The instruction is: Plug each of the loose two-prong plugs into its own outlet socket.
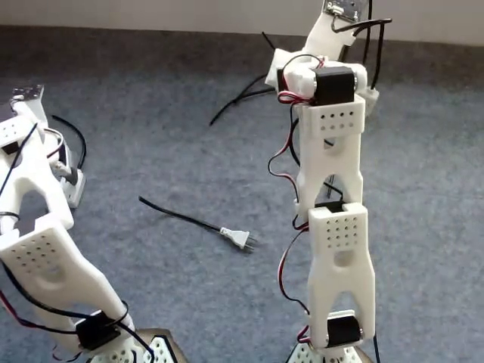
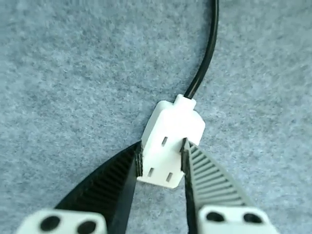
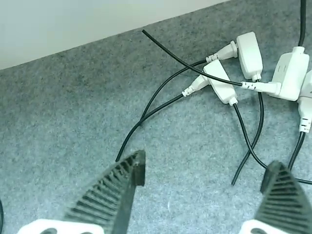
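White outlet socket (image 2: 175, 127) just under left gripper (image 2: 162, 157); right gripper (image 3: 207, 168) spread wide; socket's black cord (image 2: 210, 48) cut off.

The left gripper (image 2: 162, 156) opens its fingers just over a socket (image 2: 173, 126). The right gripper (image 3: 205, 168) hangs with its fingers spread wide.

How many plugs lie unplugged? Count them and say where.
1. The loose plug lies on the grey carpet near the middle of the high view, prongs bare. Others may be hidden.
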Action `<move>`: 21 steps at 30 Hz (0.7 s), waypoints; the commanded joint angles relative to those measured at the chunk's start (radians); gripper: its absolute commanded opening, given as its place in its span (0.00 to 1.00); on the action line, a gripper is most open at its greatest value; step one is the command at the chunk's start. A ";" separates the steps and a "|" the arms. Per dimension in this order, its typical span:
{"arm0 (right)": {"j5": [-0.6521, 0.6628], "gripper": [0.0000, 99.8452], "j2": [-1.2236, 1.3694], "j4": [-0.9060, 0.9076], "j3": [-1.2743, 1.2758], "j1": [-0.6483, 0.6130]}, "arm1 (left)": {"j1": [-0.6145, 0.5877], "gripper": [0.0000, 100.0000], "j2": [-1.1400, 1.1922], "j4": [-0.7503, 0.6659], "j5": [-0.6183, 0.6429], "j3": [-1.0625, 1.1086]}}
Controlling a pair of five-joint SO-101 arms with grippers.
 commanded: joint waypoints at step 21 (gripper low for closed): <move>0.008 0.36 -0.071 0.038 -0.117 -0.010 | 0.053 0.31 -0.170 0.147 -0.006 0.002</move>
